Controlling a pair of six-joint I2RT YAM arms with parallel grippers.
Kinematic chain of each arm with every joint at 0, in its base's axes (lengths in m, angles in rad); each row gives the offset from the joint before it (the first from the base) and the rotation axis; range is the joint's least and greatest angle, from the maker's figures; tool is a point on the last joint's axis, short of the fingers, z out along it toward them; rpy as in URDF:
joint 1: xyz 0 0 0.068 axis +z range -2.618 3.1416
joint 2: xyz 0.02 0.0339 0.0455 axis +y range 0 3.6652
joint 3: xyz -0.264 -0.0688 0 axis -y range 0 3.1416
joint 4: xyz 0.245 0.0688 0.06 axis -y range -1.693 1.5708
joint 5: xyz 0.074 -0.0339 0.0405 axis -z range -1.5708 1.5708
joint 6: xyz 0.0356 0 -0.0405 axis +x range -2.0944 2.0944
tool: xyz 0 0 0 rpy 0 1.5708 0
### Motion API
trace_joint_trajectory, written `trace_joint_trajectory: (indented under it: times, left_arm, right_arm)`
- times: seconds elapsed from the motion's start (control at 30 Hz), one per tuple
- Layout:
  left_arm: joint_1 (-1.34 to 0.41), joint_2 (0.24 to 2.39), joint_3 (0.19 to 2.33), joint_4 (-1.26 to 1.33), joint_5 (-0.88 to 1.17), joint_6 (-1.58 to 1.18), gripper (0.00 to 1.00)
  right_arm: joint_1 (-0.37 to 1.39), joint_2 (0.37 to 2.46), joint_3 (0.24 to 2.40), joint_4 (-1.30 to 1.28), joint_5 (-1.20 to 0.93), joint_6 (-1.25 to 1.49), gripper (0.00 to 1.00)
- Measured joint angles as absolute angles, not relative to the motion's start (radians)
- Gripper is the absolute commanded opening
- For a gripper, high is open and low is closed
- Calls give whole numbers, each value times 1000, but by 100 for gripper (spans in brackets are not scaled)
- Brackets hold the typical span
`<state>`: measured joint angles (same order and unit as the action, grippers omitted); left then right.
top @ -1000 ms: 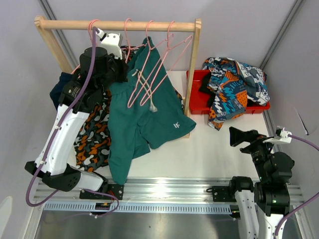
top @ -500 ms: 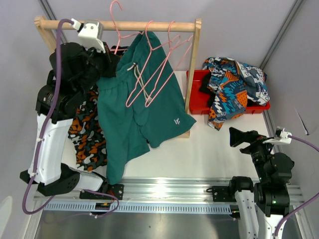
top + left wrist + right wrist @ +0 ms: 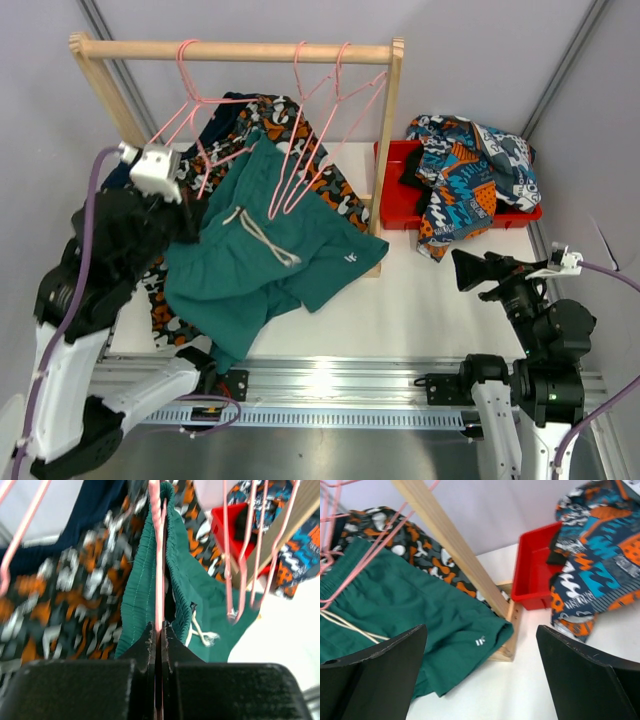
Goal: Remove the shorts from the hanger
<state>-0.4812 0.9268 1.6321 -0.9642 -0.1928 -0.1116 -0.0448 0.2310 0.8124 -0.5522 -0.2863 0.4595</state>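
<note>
Teal shorts [image 3: 300, 275] drape before the rack [image 3: 388, 150], waistband running straight out from the left gripper [image 3: 159, 630], jaws clamped on seemingly their pink hanger [image 3: 159, 555]; right gripper [image 3: 480, 630], jaws apart, sits well away.

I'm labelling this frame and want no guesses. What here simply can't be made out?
- Top view: the left gripper, hidden behind its own wrist.
- Left wrist view: whether the teal shorts are pinched along with the pink hanger; the shut jaws hide it.
- Top view: the navy shorts, mostly behind the camouflage shorts.
- Top view: the black shorts, mostly under the cartoon-print shorts.
</note>
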Motion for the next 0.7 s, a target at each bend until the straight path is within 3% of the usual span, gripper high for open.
trace_joint_trajectory:
  times: [0.2,0.47,0.7]
  left_arm:
    - [-479,727,1478,-1015,-116,-115,0]
    - [-485,644,1236,-1002,325,-124,0]
    - [-492,688,1296,-993,548,-141,0]
  right_arm:
    - [-45,303,889,-490,-387,464,100]
    - [-43,366,927,-391,-628,505,99]
    - [-43,443,953,-399,-719,492,99]
